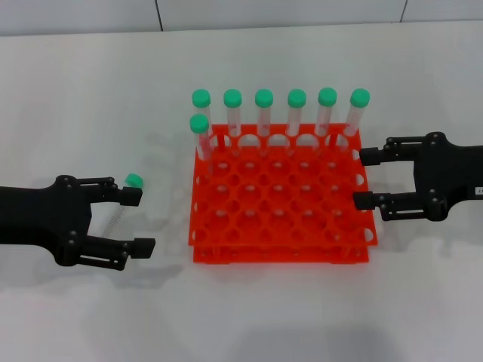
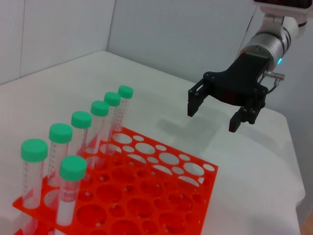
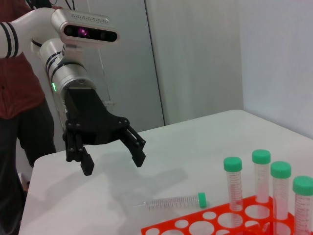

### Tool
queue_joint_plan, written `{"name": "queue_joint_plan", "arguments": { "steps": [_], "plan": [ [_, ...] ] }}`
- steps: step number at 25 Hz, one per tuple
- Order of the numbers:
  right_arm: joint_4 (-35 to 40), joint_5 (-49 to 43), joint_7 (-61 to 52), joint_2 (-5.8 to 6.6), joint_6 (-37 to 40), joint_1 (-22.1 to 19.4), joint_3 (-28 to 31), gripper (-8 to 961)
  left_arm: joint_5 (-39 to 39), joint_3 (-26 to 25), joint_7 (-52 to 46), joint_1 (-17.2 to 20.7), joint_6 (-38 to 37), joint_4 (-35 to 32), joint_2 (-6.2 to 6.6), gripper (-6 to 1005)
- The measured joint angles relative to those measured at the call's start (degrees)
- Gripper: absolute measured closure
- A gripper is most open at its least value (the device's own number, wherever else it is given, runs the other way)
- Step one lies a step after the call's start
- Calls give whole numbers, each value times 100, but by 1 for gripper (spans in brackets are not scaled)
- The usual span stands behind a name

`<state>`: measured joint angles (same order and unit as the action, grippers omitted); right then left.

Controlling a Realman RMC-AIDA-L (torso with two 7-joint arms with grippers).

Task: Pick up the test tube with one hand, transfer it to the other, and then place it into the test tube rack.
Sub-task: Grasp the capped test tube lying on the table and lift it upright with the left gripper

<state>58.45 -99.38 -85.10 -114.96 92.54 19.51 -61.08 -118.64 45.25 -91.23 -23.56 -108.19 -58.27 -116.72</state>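
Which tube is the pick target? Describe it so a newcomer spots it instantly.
Start at the orange-red test tube rack mid-table, then look to its left, toward the open left tool. The test tube lies flat on the white table between that tool's fingers; the seven other green-capped tubes stand upright in the rack.

white matte tabletop (image 1: pixel 90 98); pale grey wall panels (image 3: pixel 195 54) behind, with dark vertical seams; soft, even light.

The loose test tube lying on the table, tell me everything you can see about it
The test tube is a slim clear plastic tube with printed graduation marks, a tapered tip and a green screw cap. It lies flat on the white table, outside the test tube rack on the robot's left, cap end towards the rack. The open left gripper hovers above it. Nothing but the table touches it.
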Motion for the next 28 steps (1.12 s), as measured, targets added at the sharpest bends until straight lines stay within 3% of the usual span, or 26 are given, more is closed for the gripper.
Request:
{"name": "queue_joint_plan", "arguments": {
  "steps": [17,23,28],
  "plan": [
    [-18,50,2,-10,-26,0,0,260,-3,-8,-137,-6,77,-2,19,116],
    [-5,116,2,-20,0,-1,-1,259,-125,7,-657,-32,41,-137,185,115],
    [-3,185,2,-18,0,-1,0,259,-411,-19,-1439,-80,61,-288,434,115]
  ]
}}
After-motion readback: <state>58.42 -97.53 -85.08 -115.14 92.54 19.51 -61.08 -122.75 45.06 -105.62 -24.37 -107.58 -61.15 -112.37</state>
